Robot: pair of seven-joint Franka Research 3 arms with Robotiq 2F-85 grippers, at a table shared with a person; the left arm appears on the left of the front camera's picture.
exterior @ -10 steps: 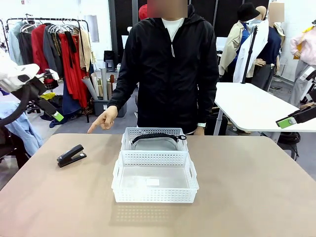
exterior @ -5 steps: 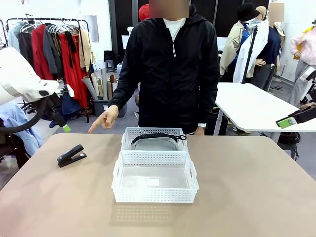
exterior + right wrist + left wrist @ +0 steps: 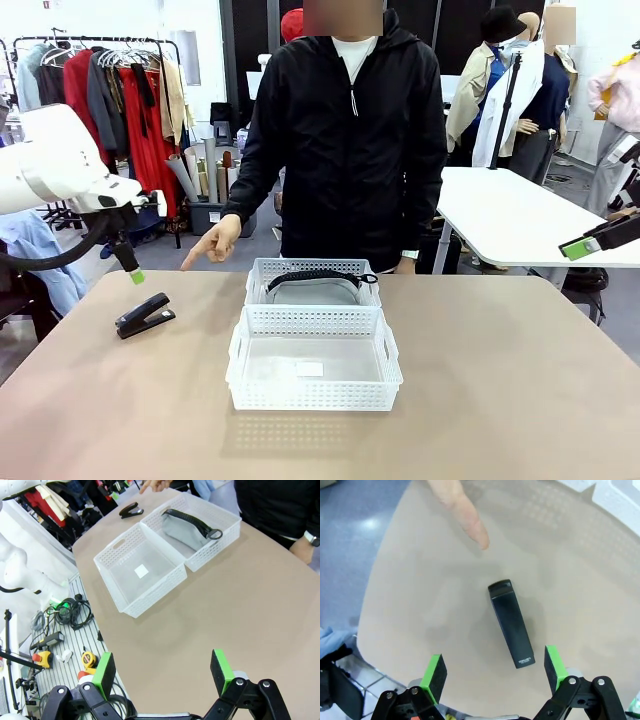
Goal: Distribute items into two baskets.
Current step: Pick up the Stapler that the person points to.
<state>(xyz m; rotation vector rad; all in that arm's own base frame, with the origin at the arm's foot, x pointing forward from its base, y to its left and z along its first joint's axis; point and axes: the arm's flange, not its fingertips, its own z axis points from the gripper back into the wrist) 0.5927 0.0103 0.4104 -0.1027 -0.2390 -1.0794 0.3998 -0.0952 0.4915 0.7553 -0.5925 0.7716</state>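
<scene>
Front: L claw [image 3: 133,270] is hovering just above stapler [image 3: 145,315], which is lying on bench [image 3: 500,380], L side. Jaws are gaping wide, holding nothing. Person's hand [image 3: 218,240] is pointing down twd stapler. Pouch [image 3: 312,288] is sitting in far basket [image 3: 262,268]; near basket [image 3: 312,395] w/ label [image 3: 310,369] is touching it. R claw [image 3: 585,245] is hanging far R, off bench.
L wrist: stapler is lying betw open pads, untouched.
R wrist: R claw is standing wide open, empty, high over bench, baskets well ahead.
</scene>
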